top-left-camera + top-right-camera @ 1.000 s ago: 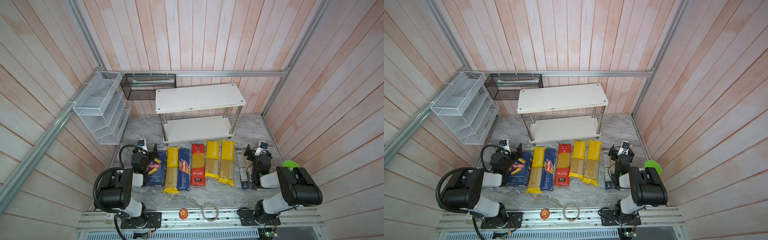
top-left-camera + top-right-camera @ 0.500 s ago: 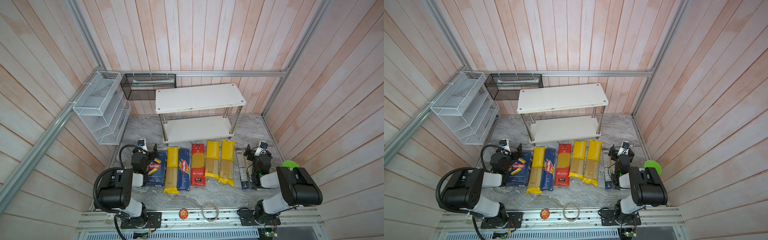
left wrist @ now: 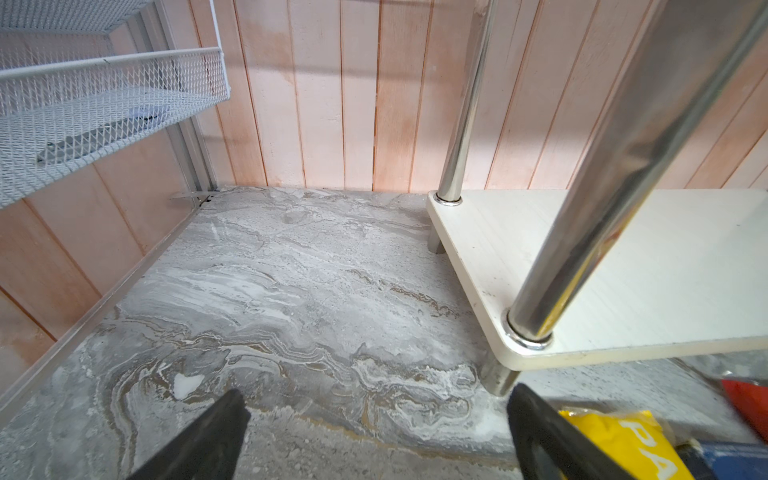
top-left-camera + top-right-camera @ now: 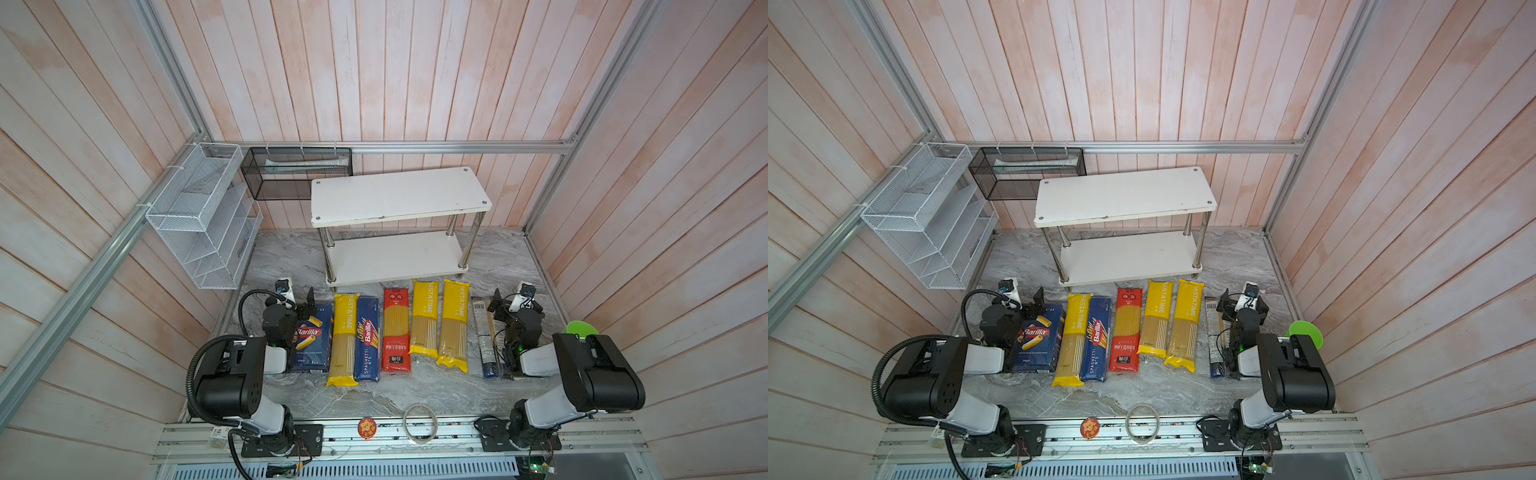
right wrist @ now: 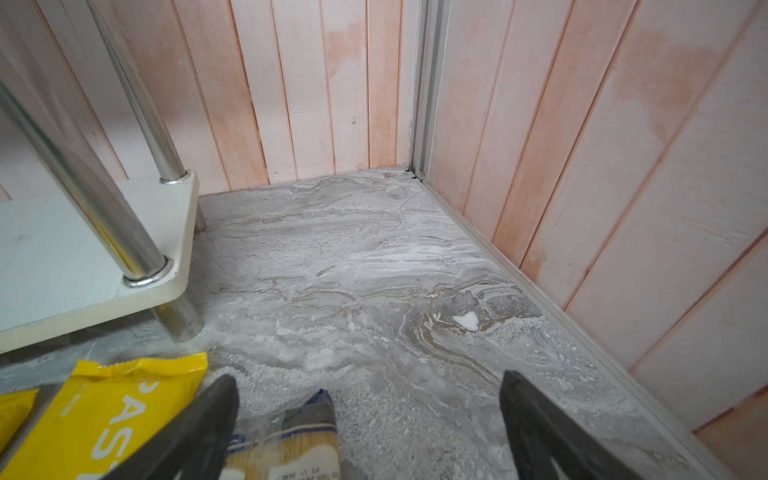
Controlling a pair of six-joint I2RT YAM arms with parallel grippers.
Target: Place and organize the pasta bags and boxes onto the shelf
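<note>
Nothing is on the shelf point(image 4: 399, 197) yet, so picking up comes first, I think. The pasta lies flat in a row on the table point(image 4: 286, 259) in front of it: wide box point(image 4: 312, 337), first yellow bag point(image 4: 344, 332), thin box point(image 4: 368, 338), red bag point(image 4: 396, 332), second yellow bag point(image 4: 424, 318), third yellow bag point(image 4: 455, 324), clear bag point(image 4: 483, 336). Grab each one across its thin way and lift gently, since long bags bend. The left gripper point(image 3: 374, 415) sits low by the wide box's far end, jaws wide apart, holding nothing. The right gripper point(image 5: 368, 386) sits low by the clear bag's far end, jaws wide apart too, and empty.
</note>
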